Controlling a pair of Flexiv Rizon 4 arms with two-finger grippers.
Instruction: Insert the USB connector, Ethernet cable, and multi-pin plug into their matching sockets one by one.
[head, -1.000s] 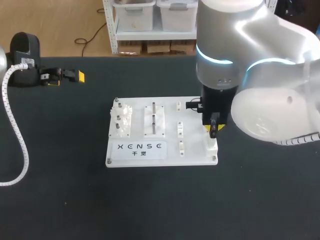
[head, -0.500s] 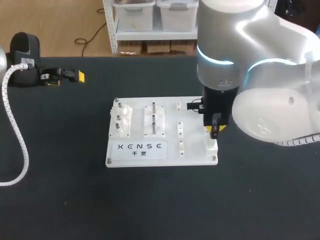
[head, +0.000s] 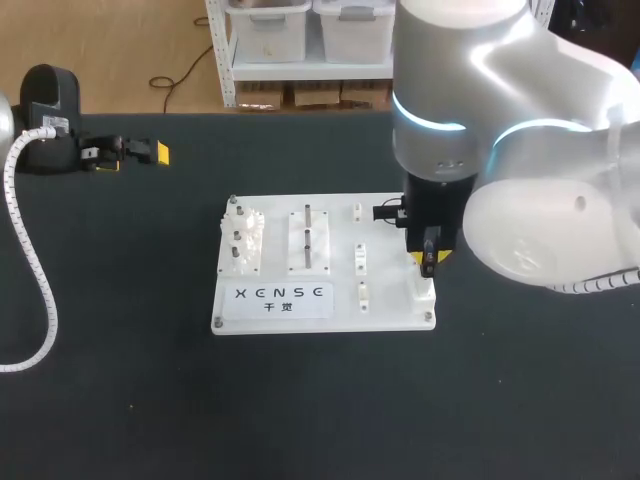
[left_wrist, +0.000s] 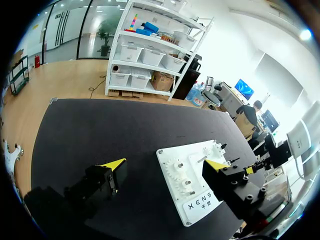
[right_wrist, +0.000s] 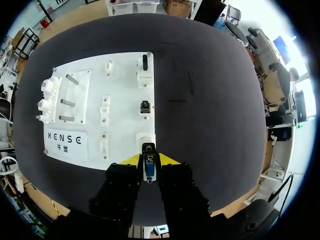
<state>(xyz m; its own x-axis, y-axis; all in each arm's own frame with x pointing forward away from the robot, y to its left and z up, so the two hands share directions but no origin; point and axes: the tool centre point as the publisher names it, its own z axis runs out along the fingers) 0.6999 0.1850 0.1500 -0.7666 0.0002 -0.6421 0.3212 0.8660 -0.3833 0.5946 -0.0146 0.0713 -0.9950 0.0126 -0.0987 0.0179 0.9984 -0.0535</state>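
Note:
The white socket board lies mid-table. My right gripper hangs over the board's front right corner, shut on the multi-pin plug, a black plug with a blue pin face. The plug stands just above a white socket block; I cannot tell whether they touch. Farther along the same edge sit a small black socket and a white block with a black connector upright in it. My left gripper rests open and empty at the table's far left.
On the board's left part stand metal pegs and a white toothed fixture. A white ribbed cable from my left arm loops over the table's left side. Dark table surface surrounds the board.

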